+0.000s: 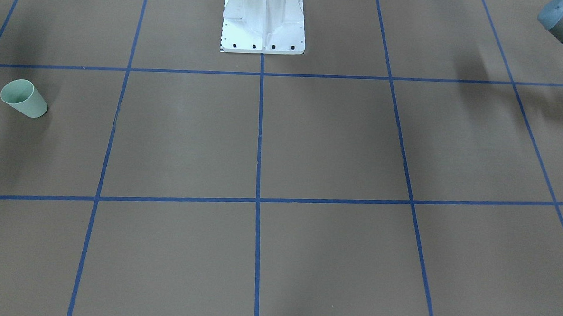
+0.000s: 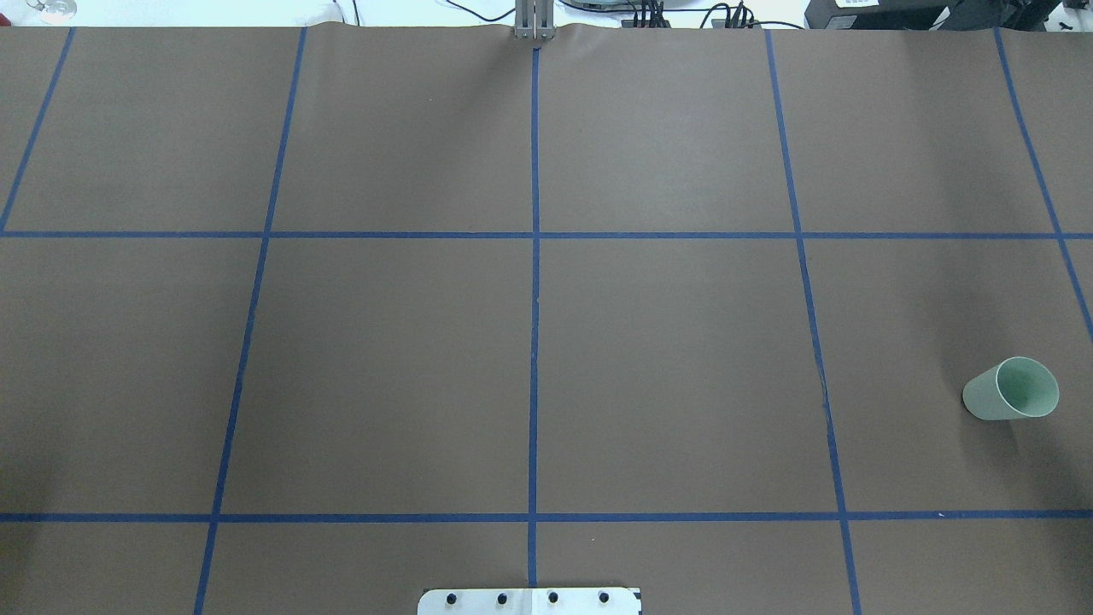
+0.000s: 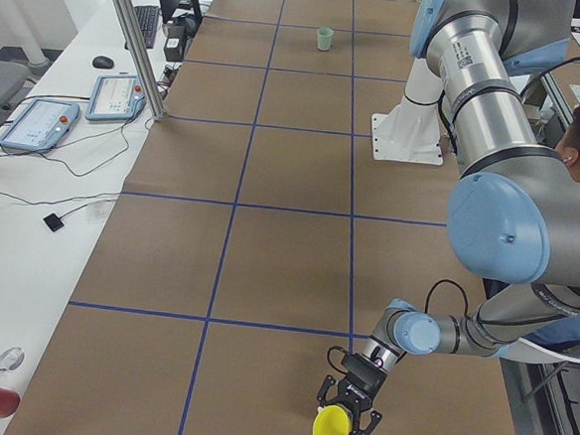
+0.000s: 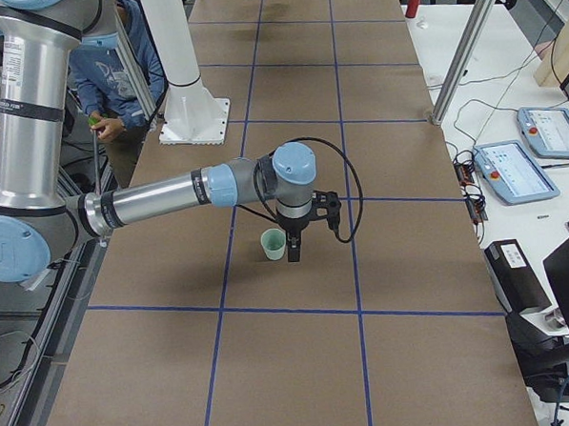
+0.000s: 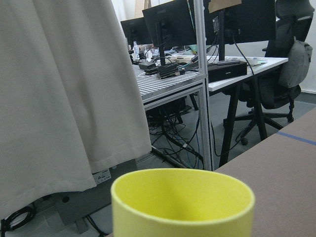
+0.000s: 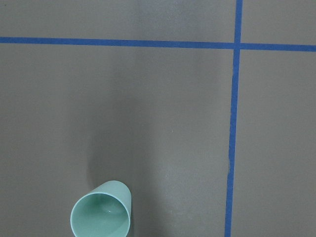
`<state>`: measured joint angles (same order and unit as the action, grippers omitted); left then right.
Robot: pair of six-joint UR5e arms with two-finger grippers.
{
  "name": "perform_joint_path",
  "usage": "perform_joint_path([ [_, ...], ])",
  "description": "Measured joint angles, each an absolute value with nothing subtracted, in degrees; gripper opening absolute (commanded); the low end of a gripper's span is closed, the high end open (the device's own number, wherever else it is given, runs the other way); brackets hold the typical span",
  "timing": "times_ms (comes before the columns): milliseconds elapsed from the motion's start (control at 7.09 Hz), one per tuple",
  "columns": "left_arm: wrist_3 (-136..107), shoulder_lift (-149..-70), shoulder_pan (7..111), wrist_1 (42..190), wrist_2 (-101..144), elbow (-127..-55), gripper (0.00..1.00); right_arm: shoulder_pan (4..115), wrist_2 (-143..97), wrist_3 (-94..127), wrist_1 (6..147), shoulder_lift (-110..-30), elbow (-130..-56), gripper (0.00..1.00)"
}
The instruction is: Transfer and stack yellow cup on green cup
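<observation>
The green cup (image 2: 1012, 389) stands upright on the brown table, far on my right side; it also shows as the green cup (image 1: 23, 98) in the front view and from above as the green cup (image 6: 101, 210). In the right side view my right gripper (image 4: 293, 251) points down just beside the green cup (image 4: 274, 243); it is open. At the table's far left end the yellow cup (image 3: 332, 429) sits at the tip of my left gripper (image 3: 348, 406), mouth turned up. The yellow cup (image 5: 182, 202) fills the bottom of the left wrist view. That gripper is closed on the yellow cup.
The white robot base (image 1: 263, 22) stands at the table's middle rear edge. Blue tape lines grid the brown table (image 2: 666, 367). A side table holds teach pendants (image 3: 38, 125) beside a metal post (image 3: 133, 37). A person (image 4: 114, 60) sits behind the robot.
</observation>
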<state>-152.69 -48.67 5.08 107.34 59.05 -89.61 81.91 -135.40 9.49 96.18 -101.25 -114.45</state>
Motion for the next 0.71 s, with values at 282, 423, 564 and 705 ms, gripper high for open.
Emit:
perform_joint_path([
  [282, -150.2, -52.0, 10.9, 102.3, 62.5, -88.6, 0.09, 81.9, -135.8, 9.5, 96.1, -101.0, -113.1, 1.0],
  [423, -144.3, -55.6, 18.5, 101.5, 64.3, -88.9, 0.09, 81.9, -135.8, 9.5, 96.0, -100.7, -111.9, 1.0],
  [564, -135.5, -60.0, 28.4, 101.7, 62.6, -89.5, 0.08, 81.8, -135.9, 9.5, 95.9, -100.3, -110.9, 1.0],
  [705, -124.8, -63.9, 36.8, 103.2, 57.8, -89.7, 0.08, 81.8, -136.2, 9.5, 95.9, -100.0, -110.3, 1.0],
])
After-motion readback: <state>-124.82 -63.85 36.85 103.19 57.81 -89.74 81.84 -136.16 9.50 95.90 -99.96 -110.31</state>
